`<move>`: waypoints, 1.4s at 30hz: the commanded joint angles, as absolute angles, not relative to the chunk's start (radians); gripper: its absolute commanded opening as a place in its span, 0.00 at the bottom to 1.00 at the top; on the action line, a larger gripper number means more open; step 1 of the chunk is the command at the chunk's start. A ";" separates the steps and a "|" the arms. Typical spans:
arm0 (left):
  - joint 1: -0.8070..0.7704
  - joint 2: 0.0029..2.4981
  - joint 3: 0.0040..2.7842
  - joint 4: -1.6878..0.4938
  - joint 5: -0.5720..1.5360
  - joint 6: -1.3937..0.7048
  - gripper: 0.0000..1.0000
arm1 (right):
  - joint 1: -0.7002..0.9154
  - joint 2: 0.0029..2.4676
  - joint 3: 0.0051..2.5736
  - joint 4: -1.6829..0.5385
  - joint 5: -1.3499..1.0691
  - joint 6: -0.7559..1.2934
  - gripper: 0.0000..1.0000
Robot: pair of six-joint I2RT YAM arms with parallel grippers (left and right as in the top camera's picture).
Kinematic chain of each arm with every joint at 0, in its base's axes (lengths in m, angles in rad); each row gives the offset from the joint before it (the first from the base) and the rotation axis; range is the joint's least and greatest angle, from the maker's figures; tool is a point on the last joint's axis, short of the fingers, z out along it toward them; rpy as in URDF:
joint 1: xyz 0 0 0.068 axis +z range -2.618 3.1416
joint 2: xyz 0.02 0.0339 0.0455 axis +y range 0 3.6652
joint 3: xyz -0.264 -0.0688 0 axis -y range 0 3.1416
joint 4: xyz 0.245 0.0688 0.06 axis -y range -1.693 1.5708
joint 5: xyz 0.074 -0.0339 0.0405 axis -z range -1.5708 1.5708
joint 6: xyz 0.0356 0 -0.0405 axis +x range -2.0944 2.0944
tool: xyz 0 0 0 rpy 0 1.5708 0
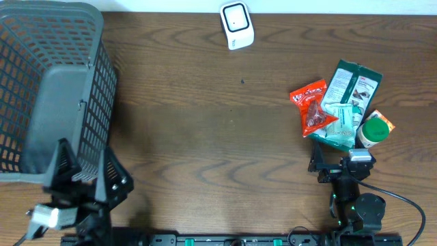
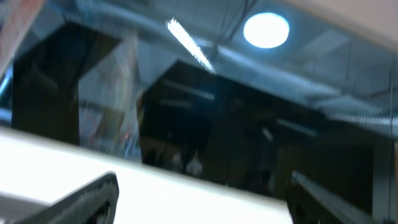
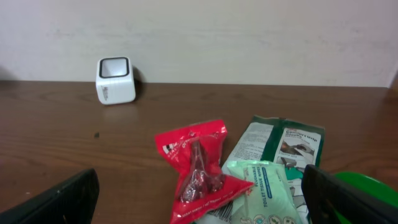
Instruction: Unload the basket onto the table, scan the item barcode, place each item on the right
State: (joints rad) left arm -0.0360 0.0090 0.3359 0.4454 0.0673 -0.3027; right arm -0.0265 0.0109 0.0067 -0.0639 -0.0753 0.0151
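A white barcode scanner (image 1: 236, 25) (image 3: 115, 79) stands at the table's far edge. At the right lies a pile of items: a red snack packet (image 1: 312, 107) (image 3: 199, 165), a green-and-white pouch (image 1: 353, 83) (image 3: 285, 142), a pale green wipes pack (image 1: 341, 123) (image 3: 264, 190) and a green-lidded tub (image 1: 374, 130) (image 3: 367, 186). My right gripper (image 1: 339, 158) (image 3: 202, 208) is open just in front of the pile, facing it and holding nothing. My left gripper (image 1: 87, 172) (image 2: 199, 205) is open and empty at the front left, tilted upward so its camera sees the wall's top, dark glass and ceiling lights.
A large grey mesh basket (image 1: 48, 89) fills the left side of the table, right behind my left gripper. Bare brown wood (image 1: 218, 130) lies between the basket, the scanner and the pile. A pale wall (image 3: 249, 37) rises behind the scanner.
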 commanded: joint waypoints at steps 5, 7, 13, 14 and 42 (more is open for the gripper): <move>-0.033 0.002 0.098 0.585 0.059 -0.294 0.85 | -0.025 0.005 0.005 -0.068 -0.080 0.029 0.99; -0.033 0.002 0.059 0.584 0.059 -0.294 0.85 | -0.025 0.005 0.005 -0.068 -0.080 0.029 0.99; -0.033 0.002 0.004 0.473 0.059 -0.293 0.85 | -0.025 0.005 0.005 -0.068 -0.080 0.029 0.99; -0.033 0.002 0.004 0.429 0.059 -0.293 0.85 | -0.025 0.005 0.005 -0.068 -0.080 0.029 0.99; -0.033 0.002 0.004 -0.064 0.101 0.047 0.85 | -0.025 0.005 0.005 -0.068 -0.080 0.029 0.99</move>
State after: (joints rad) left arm -0.0360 0.0101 0.0116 -0.0189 0.0654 -0.0002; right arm -0.0265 0.0109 0.0067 -0.0639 -0.0753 0.0151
